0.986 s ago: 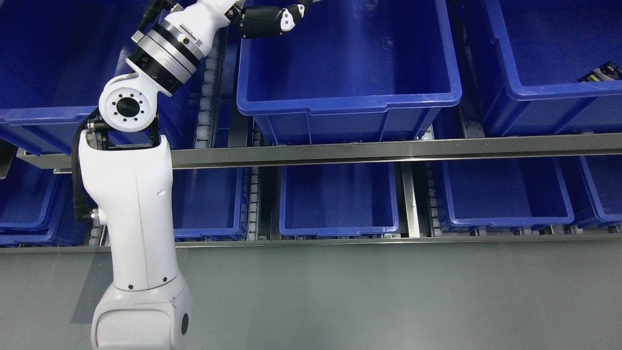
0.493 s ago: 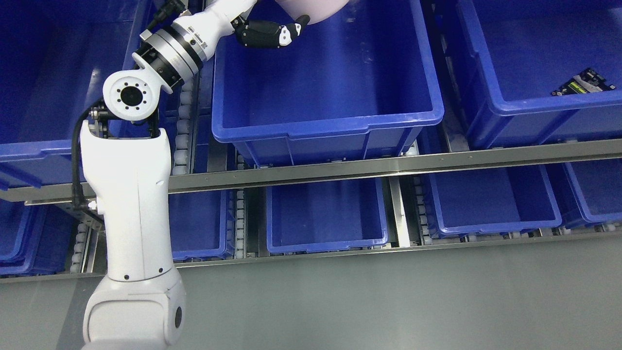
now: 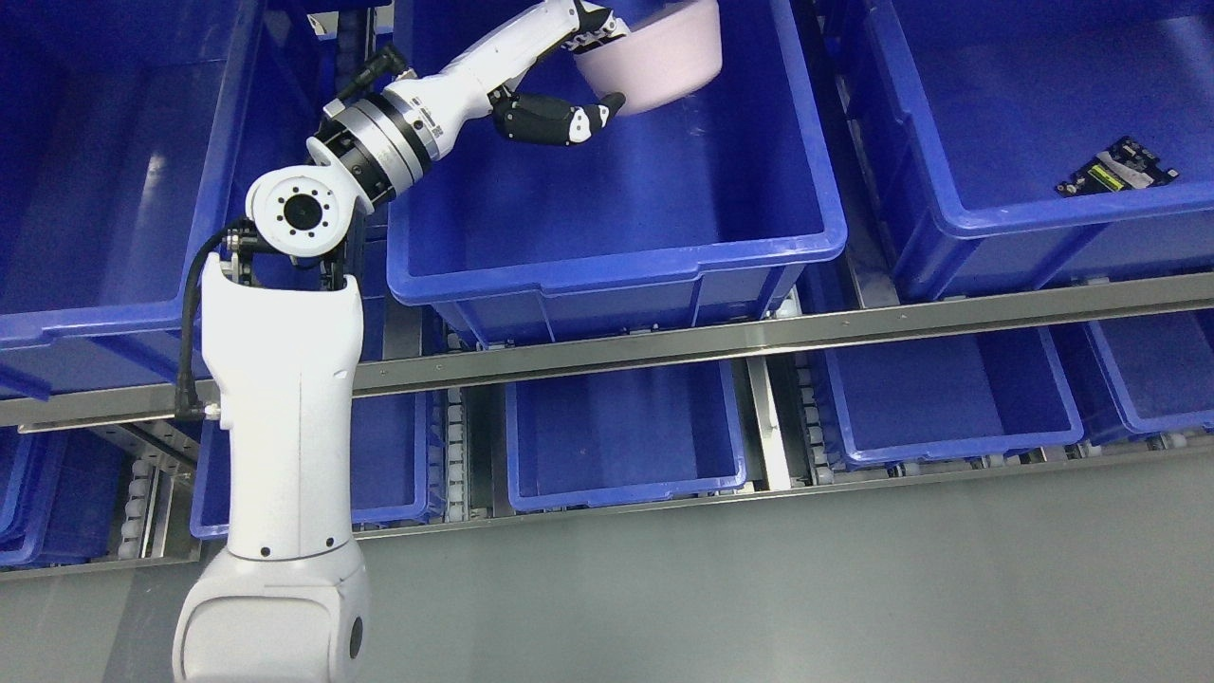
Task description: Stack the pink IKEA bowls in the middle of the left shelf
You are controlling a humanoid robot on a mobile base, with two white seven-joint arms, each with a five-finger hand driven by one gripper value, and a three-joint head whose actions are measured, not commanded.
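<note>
In the head view, the left arm rises from the lower left of the frame and reaches toward the top centre. The left hand [image 3: 579, 76] is opening and letting go of a pink bowl [image 3: 659, 59]. The bowl is tilted above the inside of a large blue bin [image 3: 616, 270] on the upper shelf level. To the right, another blue bin [image 3: 1043, 213] contains a small dark packet [image 3: 1117, 166]. Smaller blue bins [image 3: 626, 493] sit below a metal rail [image 3: 854, 327].
</note>
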